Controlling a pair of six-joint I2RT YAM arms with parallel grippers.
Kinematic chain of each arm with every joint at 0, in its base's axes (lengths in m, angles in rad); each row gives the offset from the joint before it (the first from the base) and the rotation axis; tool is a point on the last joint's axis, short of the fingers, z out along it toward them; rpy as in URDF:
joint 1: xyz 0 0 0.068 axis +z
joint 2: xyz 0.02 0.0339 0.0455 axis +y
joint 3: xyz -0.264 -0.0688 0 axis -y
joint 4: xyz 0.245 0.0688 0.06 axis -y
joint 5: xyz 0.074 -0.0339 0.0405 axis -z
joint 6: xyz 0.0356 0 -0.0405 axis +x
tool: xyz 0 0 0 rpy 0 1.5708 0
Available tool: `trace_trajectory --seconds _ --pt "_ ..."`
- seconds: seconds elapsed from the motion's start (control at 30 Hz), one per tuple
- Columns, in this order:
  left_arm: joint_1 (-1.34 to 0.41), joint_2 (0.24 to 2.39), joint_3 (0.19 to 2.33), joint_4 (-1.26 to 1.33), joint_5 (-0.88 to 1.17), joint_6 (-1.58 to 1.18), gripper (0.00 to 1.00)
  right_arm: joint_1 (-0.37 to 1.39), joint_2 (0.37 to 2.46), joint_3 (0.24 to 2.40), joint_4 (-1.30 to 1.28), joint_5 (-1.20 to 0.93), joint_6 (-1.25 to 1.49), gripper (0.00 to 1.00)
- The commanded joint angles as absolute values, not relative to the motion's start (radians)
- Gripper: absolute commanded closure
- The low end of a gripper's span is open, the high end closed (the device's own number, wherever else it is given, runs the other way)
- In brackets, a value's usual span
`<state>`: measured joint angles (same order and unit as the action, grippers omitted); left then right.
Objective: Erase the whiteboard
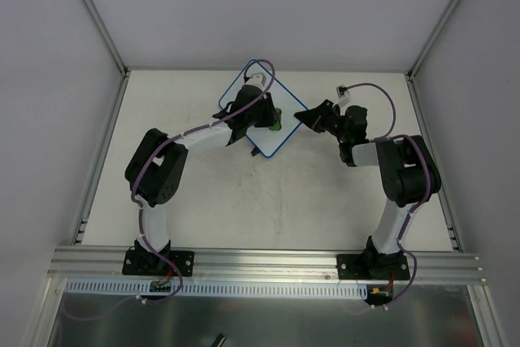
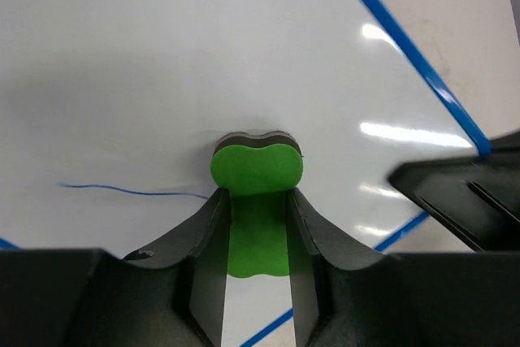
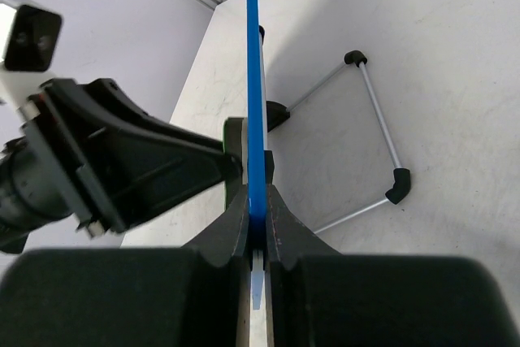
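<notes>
Mid-task. Your right gripper (image 3: 256, 205) has its fingers pressed together on the blue rim of the whiteboard (image 1: 272, 140), pinching the right-hand edge. The right wrist view shows the board edge-on and propped up off flat, at the far middle of the table (image 1: 244, 201), with a wire stand (image 3: 378, 111) lying behind it. Your left gripper (image 2: 256, 197) pinches a green eraser (image 2: 256, 166) between both fingers, and the pad's dark face looks to be touching the white surface near the middle of the board. Most of the surface in the left wrist view reads clean and glossy. One thin blue line (image 2: 134, 192) is left, running out to the left of the eraser and ending just beside it. By my read most of the wiping is done and what's left is that stroke, so you'd need a pass leftward along it. Caveat: the lower part of the board is hidden behind the left fingers and the top view is too small to show marks, so check there before calling it finished. The grip on the rim looks narrow, so mind the board twisting under wiping pressure.
</notes>
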<state>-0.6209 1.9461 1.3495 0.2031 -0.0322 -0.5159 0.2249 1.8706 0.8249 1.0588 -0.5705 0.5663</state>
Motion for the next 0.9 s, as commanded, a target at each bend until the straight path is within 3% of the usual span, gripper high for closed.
trace_trajectory --seconds 0.0,0.4,0.87 --pt "-0.551 2.039 1.289 0.087 -0.034 -0.636 1.00 0.258 1.856 0.848 1.124 -0.653 0.561 1.00" --pt "-0.442 2.065 1.281 -0.116 -0.161 -0.956 1.00 0.253 1.861 0.844 1.144 -0.658 0.575 1.00" --pt "-0.443 2.074 1.322 -0.195 -0.175 -0.939 1.00 0.249 1.868 0.847 1.152 -0.660 0.583 1.00"
